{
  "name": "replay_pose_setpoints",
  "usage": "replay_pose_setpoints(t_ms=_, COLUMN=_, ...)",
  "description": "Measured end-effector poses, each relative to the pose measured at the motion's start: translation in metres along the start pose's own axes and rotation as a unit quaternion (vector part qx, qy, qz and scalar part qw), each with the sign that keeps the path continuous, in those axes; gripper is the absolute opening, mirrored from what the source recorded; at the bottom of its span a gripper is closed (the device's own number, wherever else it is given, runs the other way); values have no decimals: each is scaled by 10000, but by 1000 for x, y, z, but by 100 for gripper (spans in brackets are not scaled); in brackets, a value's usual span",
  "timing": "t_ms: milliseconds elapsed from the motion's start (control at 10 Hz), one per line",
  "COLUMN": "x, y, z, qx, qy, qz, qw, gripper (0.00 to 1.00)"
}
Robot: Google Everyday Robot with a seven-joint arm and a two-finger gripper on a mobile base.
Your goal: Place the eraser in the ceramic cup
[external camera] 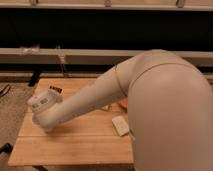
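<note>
My white arm reaches across the wooden table (75, 145) from the right. Its rounded wrist end (44, 107) hangs well above the table's left side. The gripper sits under that wrist end and is hidden from this view, so I cannot see whether it holds anything. The ceramic cup is hidden behind the wrist. The eraser is also out of sight behind the forearm.
A pale beige block (120, 125) lies on the table just right of the forearm. A sliver of the orange bowl (123, 103) shows behind the arm. My big white upper arm fills the right half of the view. A dark shelf runs behind the table.
</note>
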Motion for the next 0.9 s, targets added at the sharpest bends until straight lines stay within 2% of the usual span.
replay_pose_setpoints(t_ms=400, x=-29, y=-6, z=-6, qx=146, qy=-20, qz=-86, qw=9999, gripper=0)
replay_pose_setpoints(t_ms=900, x=-33, y=-22, z=-6, qx=291, qy=96, qz=71, qw=9995, gripper=0)
